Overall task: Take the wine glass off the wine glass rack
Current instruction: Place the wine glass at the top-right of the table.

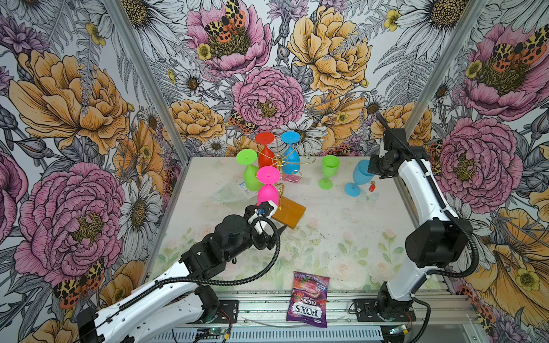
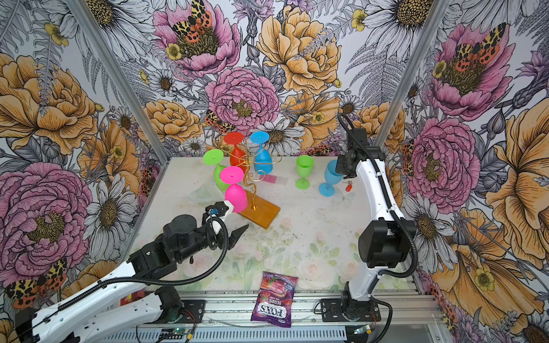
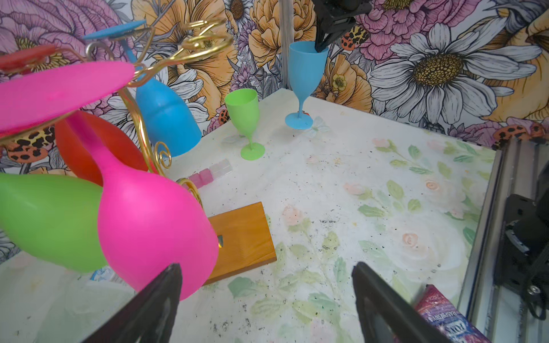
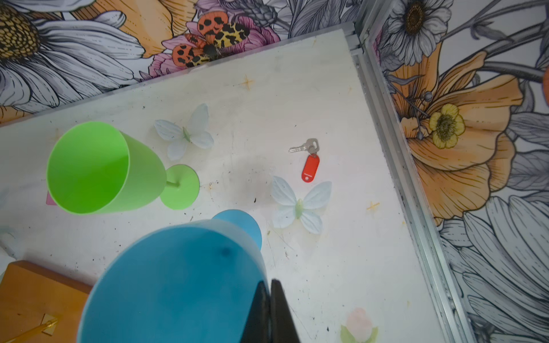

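Risk: pink glass (image 3: 154, 225) hangs foot-up on the rack (image 2: 261, 212), at 11 o'clock on the table (image 1: 326, 237), right next to hanging green glass (image 3: 50, 219). A sideways shove from L claw (image 3: 266, 268) could swing it off its hook or tip the light rack w/ all four glasses. The smooth bowl may also squirt out on closing.

L claw: jaws wide apart, holding nothing, one finger just beside the pink bowl.

R claw (image 4: 270, 285), at 1 o'clock: jaws together, apparently pinching rim of lifted blue glass (image 4: 178, 282).

We look down from high at the front on the whole table (image 1: 341, 237) in both top views. Our wrist cameras sit low and close; both share the lifted blue wine glass (image 3: 307, 68).
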